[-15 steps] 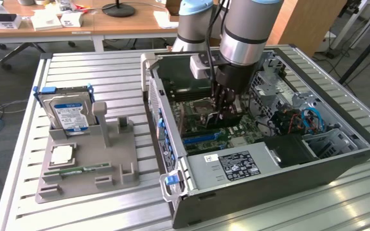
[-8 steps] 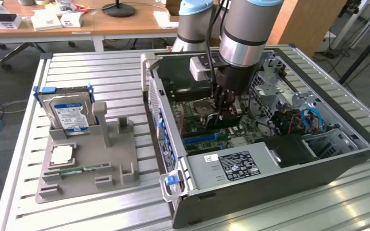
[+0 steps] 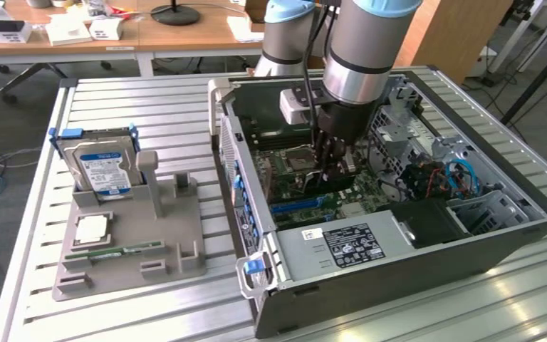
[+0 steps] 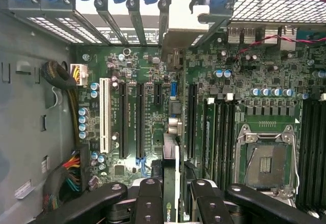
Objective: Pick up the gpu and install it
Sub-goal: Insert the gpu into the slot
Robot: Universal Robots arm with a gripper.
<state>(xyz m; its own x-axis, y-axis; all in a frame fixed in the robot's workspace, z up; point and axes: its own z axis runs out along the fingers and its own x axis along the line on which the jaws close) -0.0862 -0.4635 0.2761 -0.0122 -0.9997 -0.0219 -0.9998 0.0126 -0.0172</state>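
Observation:
The gpu (image 3: 336,182) is a thin dark card hanging upright inside the open computer case (image 3: 501,235), just above the green motherboard (image 3: 298,203). My gripper (image 3: 335,153) reaches straight down into the case and is shut on the card's upper edge. In the wrist view the gpu (image 4: 171,152) appears edge-on between my two black fingers (image 4: 150,198), with the gripper (image 4: 172,196) closed on it. Its metal bracket end (image 4: 174,56) points toward the case's rear slot openings. The card hovers over the row of black expansion slots (image 4: 138,119); I cannot tell whether it touches one.
A grey parts fixture (image 3: 126,267) on the slatted table holds a hard drive (image 3: 102,167), a processor chip (image 3: 91,229) and a green memory stick (image 3: 117,251). Inside the case lie the power supply (image 3: 350,246), the processor socket (image 4: 265,163) and cable bundles (image 4: 71,175).

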